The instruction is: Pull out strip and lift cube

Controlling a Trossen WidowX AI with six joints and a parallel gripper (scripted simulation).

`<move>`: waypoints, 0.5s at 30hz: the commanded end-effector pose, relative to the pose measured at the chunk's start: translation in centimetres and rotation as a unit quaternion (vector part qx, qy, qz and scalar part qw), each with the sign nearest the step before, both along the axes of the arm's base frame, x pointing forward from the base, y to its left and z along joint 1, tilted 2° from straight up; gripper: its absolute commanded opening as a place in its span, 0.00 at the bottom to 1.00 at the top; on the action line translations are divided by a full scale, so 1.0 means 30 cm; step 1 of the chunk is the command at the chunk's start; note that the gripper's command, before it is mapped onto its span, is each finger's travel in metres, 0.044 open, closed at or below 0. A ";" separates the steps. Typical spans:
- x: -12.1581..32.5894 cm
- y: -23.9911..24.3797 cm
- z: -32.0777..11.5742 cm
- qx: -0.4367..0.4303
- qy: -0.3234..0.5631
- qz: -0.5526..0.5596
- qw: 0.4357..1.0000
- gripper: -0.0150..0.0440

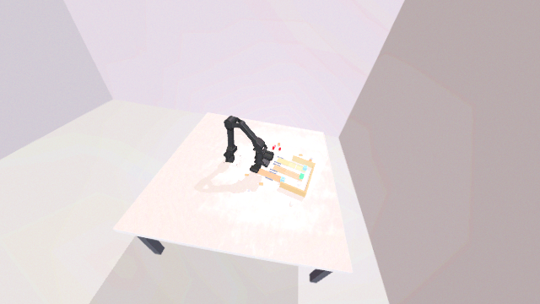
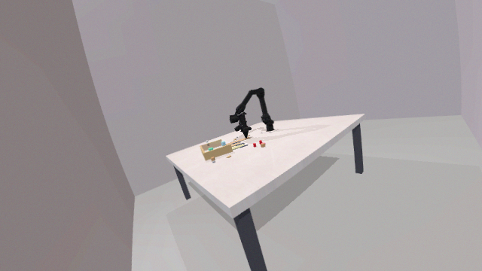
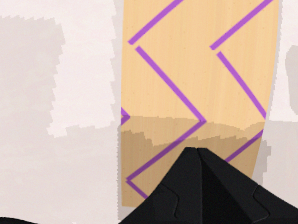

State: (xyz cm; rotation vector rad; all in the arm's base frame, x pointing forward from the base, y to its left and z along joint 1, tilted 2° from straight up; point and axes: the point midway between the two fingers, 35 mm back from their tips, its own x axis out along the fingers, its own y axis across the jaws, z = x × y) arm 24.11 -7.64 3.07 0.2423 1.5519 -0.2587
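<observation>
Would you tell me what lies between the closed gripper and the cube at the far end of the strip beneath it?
Only the strip itself: in the top view its tan length runs from the gripper to the cube.

You'll see two red blocks (image 2: 257, 143) with a tan block (image 2: 263, 144) just beside them on the white surface (image 2: 286, 158).

A tan strip (image 3: 200, 63) marked with a purple zigzag is being shown running up the frame over a pale table (image 3: 60, 63). The gripper (image 3: 197, 156) is being held fully closed, its black tips meeting in a point over the strip's near end, which is being shaded by it.
</observation>
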 end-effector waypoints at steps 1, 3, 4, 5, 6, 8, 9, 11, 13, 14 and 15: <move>-0.044 0.017 -0.016 0.006 0.011 -0.003 1.000 0.25; -0.054 0.021 -0.016 0.006 0.011 -0.003 1.000 0.25; -0.059 0.022 -0.016 0.006 0.012 -0.003 1.000 0.25; -0.063 0.024 -0.016 0.006 0.012 -0.003 1.000 0.25; -0.068 0.026 -0.016 0.006 0.012 -0.003 1.000 0.25; -0.077 0.029 -0.015 0.006 0.012 -0.003 1.000 0.25; -0.082 0.030 -0.015 0.006 0.012 -0.003 1.000 0.25; -0.091 0.033 -0.015 0.006 0.012 -0.003 1.000 0.25; -0.100 0.037 -0.015 0.006 0.012 -0.003 1.000 0.25; -0.104 0.038 -0.015 0.006 0.012 -0.003 1.000 0.25; -0.109 0.039 -0.015 0.006 0.012 -0.003 1.000 0.25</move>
